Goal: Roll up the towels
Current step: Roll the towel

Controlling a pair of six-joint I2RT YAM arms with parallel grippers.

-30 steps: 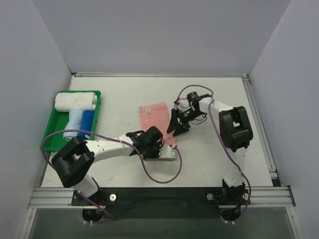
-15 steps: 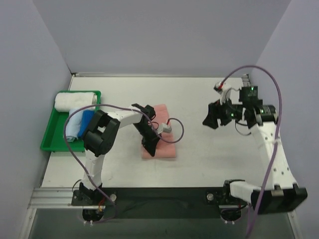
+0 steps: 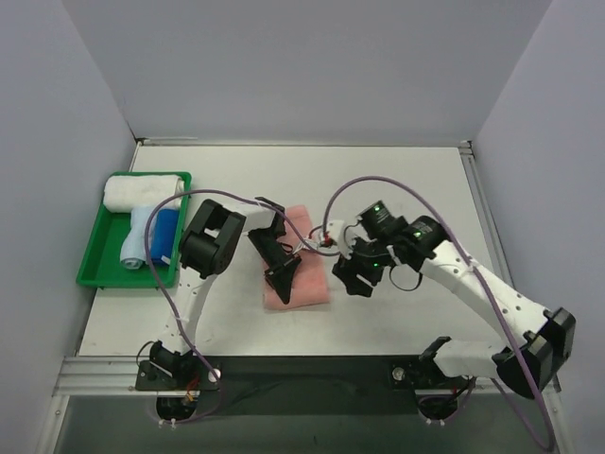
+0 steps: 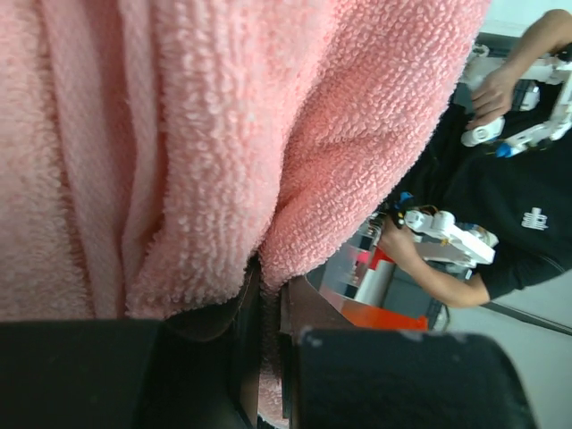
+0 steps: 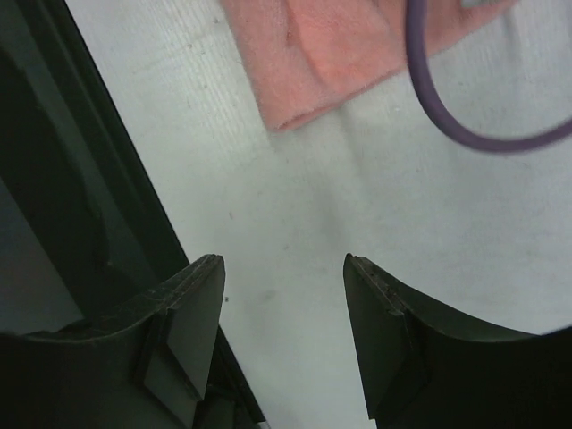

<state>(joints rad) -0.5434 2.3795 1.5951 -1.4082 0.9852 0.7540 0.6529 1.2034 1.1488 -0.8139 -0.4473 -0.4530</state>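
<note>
From above, the salmon pink towel [image 3: 317,284] lies flat mid-bench [image 3: 406,180]; the left gripper [image 3: 282,276] is down on it; the right gripper [image 3: 352,279] hovers just beside its right edge; the light blue towel [image 3: 138,236] sits in the green tray [image 3: 95,255], well apart on the left.

Left wrist view: pink terry [image 4: 223,134] fills the left and middle of the picture; the left gripper [image 4: 268,357] is clenched on a fold of it.

Right wrist view: the right gripper [image 5: 284,331] is spread wide over bare bench [image 5: 295,223], grasping nothing; a corner of the pink towel [image 5: 331,54] shows ahead, with a purple cable [image 5: 438,116] looping beside it.
</note>
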